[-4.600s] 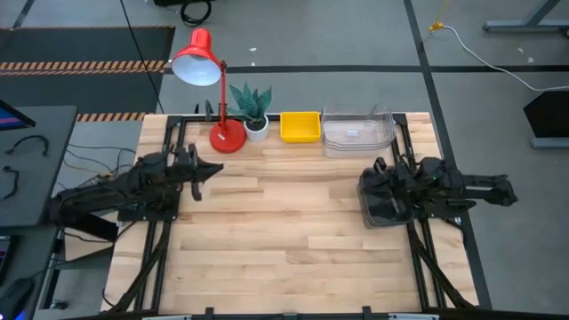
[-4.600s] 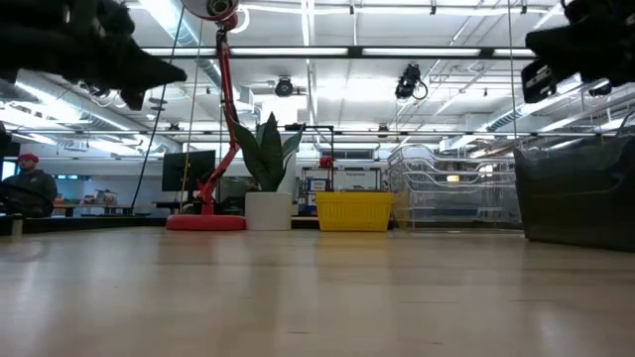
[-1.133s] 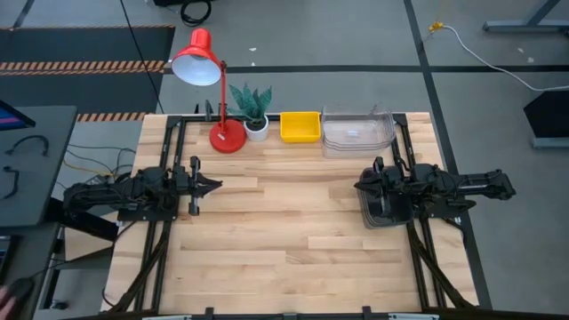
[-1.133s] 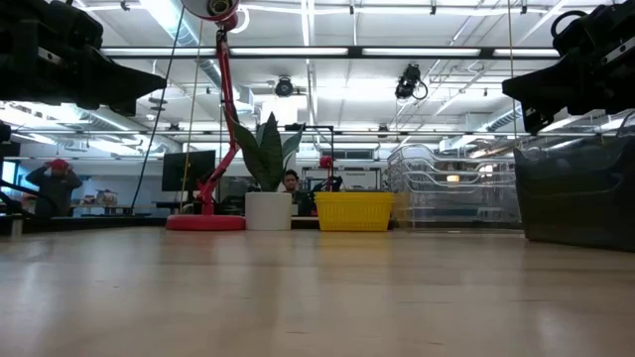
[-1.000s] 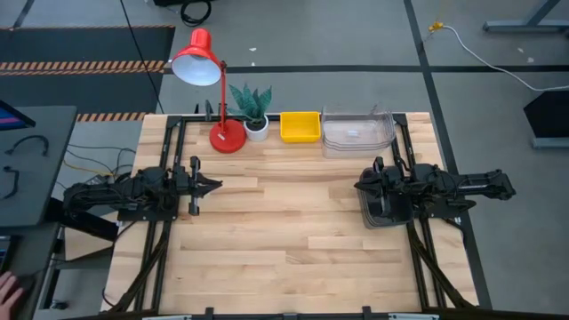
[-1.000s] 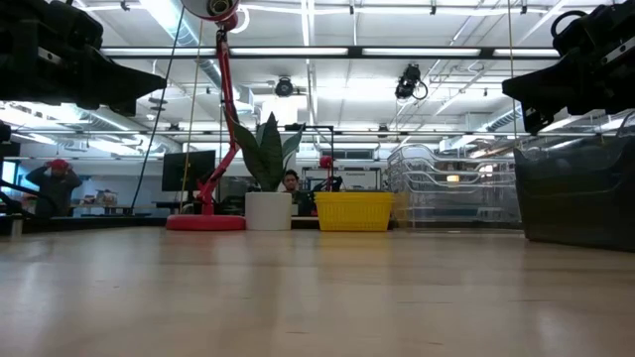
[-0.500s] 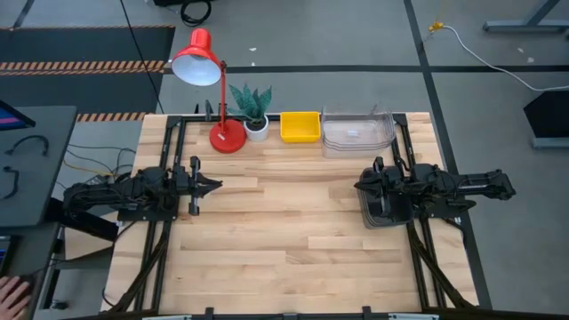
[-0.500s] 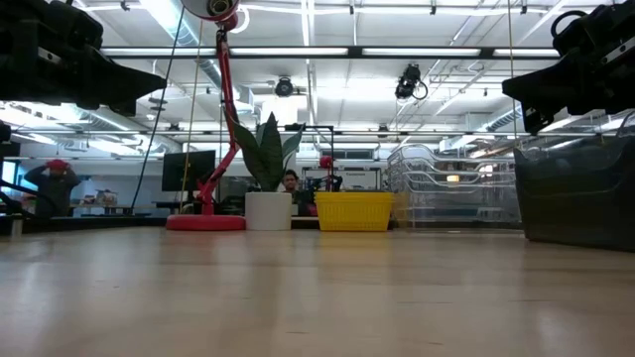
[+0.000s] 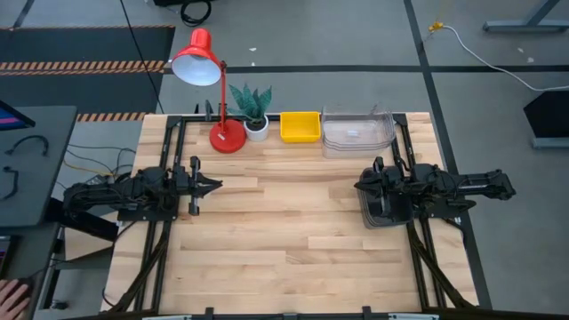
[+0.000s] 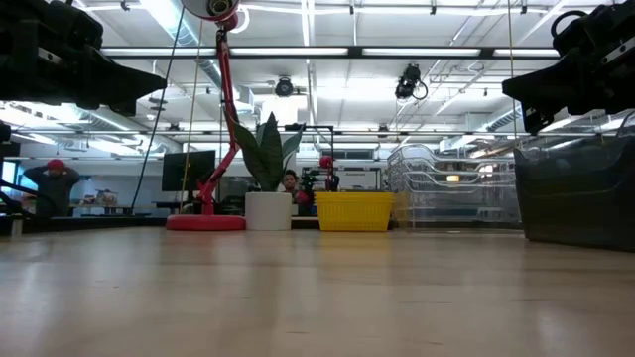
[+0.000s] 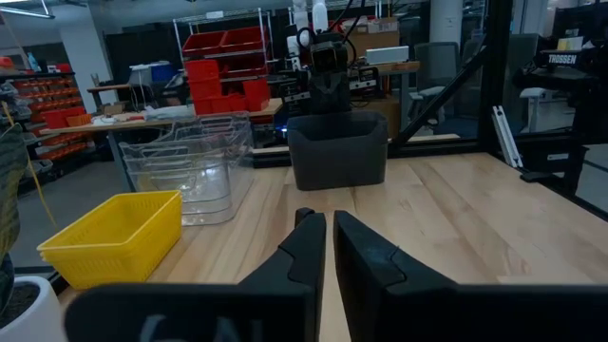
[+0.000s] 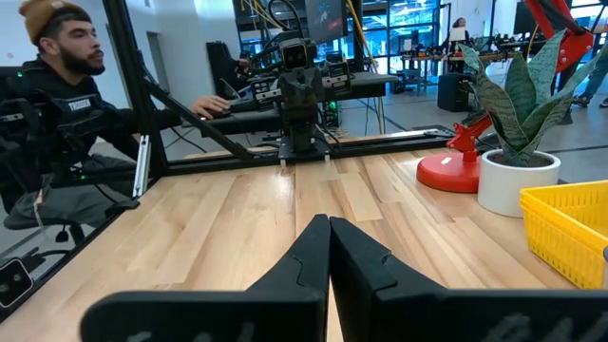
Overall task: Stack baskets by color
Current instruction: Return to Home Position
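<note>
Both tools are seen narrow and empty: the left tool point(image 9: 215, 185) at 9 o'clock of the surface point(image 9: 284, 236), the right tool point(image 9: 358, 187) at 3 o'clock, just above the grey baskets point(image 11: 337, 157). At 12 o'clock the yellow basket point(image 9: 300, 126) and stacked clear baskets point(image 9: 357, 132) are side by side, nearer the right arm.

A robotics lab in an open hall. Strip lights point(image 10: 397, 52) run overhead, red storage bins point(image 11: 220, 81) fill far shelving, and a person point(image 12: 57, 114) sits nearby.
</note>
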